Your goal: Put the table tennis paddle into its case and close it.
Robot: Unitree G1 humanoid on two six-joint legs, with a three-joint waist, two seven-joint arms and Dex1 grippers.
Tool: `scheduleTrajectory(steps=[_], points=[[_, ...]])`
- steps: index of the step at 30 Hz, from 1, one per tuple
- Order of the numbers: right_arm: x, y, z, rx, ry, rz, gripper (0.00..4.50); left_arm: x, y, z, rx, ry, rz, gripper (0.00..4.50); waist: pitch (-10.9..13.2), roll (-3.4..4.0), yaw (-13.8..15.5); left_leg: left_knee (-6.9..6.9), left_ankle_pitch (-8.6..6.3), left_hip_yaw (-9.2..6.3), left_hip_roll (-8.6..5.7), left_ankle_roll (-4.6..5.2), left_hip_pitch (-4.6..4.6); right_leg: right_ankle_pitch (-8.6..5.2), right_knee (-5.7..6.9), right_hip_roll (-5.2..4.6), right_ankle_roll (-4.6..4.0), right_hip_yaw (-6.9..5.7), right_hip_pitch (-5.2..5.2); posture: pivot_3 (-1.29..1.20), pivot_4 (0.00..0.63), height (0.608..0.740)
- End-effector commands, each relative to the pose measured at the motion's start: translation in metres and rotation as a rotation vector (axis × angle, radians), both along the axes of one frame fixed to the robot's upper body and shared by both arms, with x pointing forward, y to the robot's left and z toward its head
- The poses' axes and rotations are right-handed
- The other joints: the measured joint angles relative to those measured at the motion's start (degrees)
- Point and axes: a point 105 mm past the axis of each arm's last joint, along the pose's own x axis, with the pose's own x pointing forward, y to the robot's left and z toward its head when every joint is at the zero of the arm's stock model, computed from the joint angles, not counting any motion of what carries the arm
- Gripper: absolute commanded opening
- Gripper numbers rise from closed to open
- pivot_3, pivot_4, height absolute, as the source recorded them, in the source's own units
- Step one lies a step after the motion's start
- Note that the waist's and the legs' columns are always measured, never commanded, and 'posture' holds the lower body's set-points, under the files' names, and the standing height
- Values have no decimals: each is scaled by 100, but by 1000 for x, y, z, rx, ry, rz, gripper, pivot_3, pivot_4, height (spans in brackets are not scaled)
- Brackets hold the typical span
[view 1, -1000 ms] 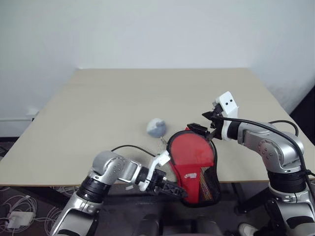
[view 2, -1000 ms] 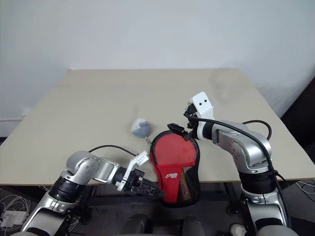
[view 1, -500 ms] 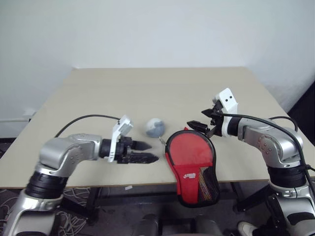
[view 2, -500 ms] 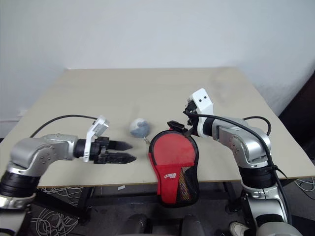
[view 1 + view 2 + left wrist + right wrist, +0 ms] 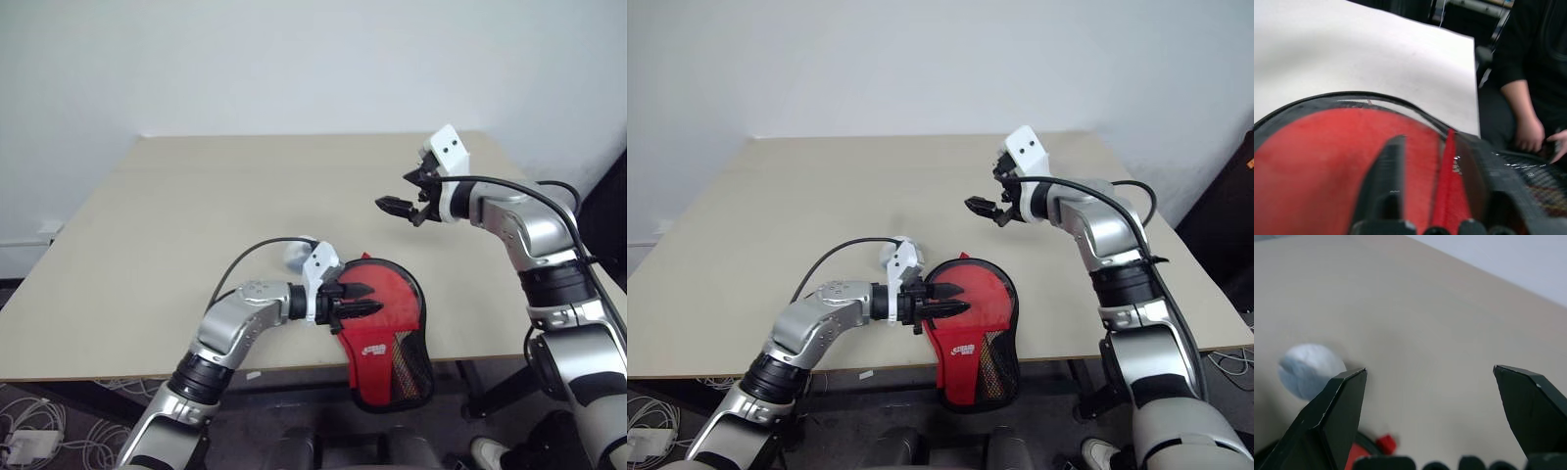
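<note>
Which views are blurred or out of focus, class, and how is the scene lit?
Left wrist view: the case is soft and smeared close up. Right wrist view: the white-grey lump is out of focus. Eye views: sharp, with even light on the table.

left arm low, reaching right | right gripper [image 5: 400, 209] raised, jaws wide

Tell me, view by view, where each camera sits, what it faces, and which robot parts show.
Left and right eye views: on the head, looking forward and down over the table; both arms, the left gripper on the red case, the right gripper raised above the table.
Left wrist view: along the left gripper's fingers, onto the case; a person's hand beyond the table edge.
Right wrist view: between wide-open fingers, down at the table and a small white-grey lump.
Shared: the case and the table.
</note>
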Motion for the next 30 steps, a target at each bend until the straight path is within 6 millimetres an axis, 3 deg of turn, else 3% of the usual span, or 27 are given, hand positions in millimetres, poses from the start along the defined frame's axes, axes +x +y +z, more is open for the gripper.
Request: scheduleTrajectory(steps=[1, 5, 12, 22, 30], points=[[7, 25, 13, -11, -26, 84, 4500, 0, -8, -11, 63, -119, -1, 313, -1, 1, -6, 0, 0, 2, 0, 0, 0, 6, 1, 0, -9, 1, 0, 0, 0, 740], [9, 55, -4, -75, 28, 181, 4500, -5, -3, -28, 97, -134, 12, 313, -1, 5, 5, 4, 0, -17, -7, 0, -6, 10, 1, -3, -15, -9, 2, 0, 0, 740], [14, 86, -19, -109, 68, 241, 4500, -14, -5, -44, 106, -105, -3, 313, -1, 10, -107, -5, 4, -25, -6, -7, 0, 10, 12, 2, -16, -11, 0, 0, 0, 740], [13, 115, -47, -89, 138, 214, 4500, -18, -3, -49, 112, -92, 6, 313, -3, 13, -122, -6, 4, -30, -9, -8, 7, 10, 15, 2, -16, -13, 6, 0, 0, 740], [7, 125, -69, -90, 192, 194, 4500, -18, -2, -50, 121, -95, 3, 313, -4, 16, -124, -7, 4, -31, -10, -9, 9, 10, 21, 2, -16, -13, 5, 0, 0, 740]])
